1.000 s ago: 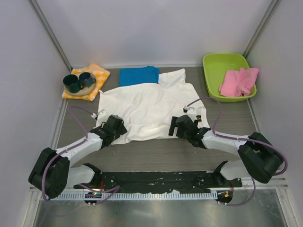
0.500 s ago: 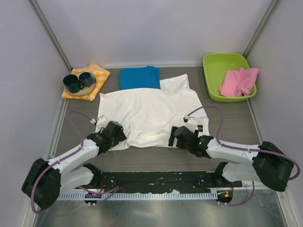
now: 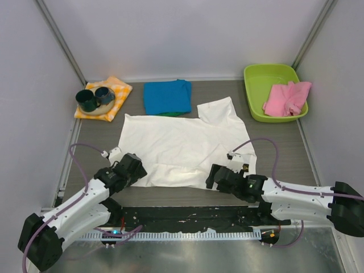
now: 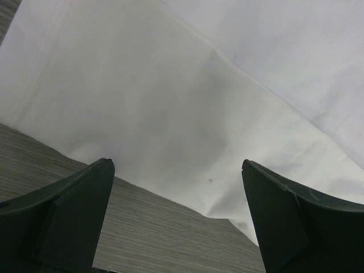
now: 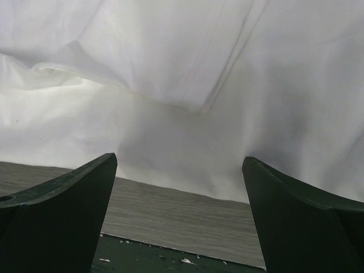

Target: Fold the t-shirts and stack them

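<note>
- Since the white t-shirt (image 3: pixel 182 148) lies spread flat for folding, each arm moves at its six-o'clock edge;
- left gripper (image 3: pixel 136 166) gapes wide, empty; right gripper (image 3: pixel 214 175) likewise.

- left arm (image 3: pixel 79 202): stretched low and forward, wrist angled in toward the near-left corner of the white t-shirt (image 3: pixel 176 148)
- left hand (image 3: pixel 132 167): fingers spread wide, gripping nothing, tips at the shirt's near hem
- right arm (image 3: pixel 296 196): lying low, reaching leftward along the shirt's near edge
- right hand (image 3: pixel 215 177): fingers wide apart, empty, at the shirt's near-right hem
</note>
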Available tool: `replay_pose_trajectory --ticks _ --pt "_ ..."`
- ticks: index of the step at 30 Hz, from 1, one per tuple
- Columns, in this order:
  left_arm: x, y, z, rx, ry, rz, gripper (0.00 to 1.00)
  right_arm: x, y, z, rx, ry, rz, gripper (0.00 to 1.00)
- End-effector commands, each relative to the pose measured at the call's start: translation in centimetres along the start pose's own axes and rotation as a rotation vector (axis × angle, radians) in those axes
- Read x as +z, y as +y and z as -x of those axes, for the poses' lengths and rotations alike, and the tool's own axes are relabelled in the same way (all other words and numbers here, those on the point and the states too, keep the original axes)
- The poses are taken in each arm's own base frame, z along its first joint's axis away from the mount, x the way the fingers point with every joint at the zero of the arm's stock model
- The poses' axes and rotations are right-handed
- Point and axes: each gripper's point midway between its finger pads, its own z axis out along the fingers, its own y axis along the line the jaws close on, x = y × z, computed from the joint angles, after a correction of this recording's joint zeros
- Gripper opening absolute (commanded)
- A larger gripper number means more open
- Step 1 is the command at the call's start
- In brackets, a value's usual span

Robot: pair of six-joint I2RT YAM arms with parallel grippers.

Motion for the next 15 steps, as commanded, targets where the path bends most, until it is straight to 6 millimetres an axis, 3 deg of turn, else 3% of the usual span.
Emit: replay_pose_trajectory --ticks 1,7,11,15 --pt "-1.1 -0.1 0.5 -0.003 -0.004 0.002 1.0 -1.8 -2.4 -1.1 -0.072 0.049 -0.132 1.0" --pt "-3.9 -4.0 4.9 0.011 -0.096 -0.089 1.0 -2.9 1.8 5.3 -0.175 -0.165 -0.128 1.0" --pt "-5.4 -6.5 7.2 0.02 -0.137 -0.133 1.0 -2.1 2.0 6.8 -0.198 -0.222 -0.193 0.98" --pt "-5.6 -8.1 8.3 0.034 -0.153 -0.156 1.0 -1.1 1.5 7.1 -0.15 -0.219 -0.21 0.77"
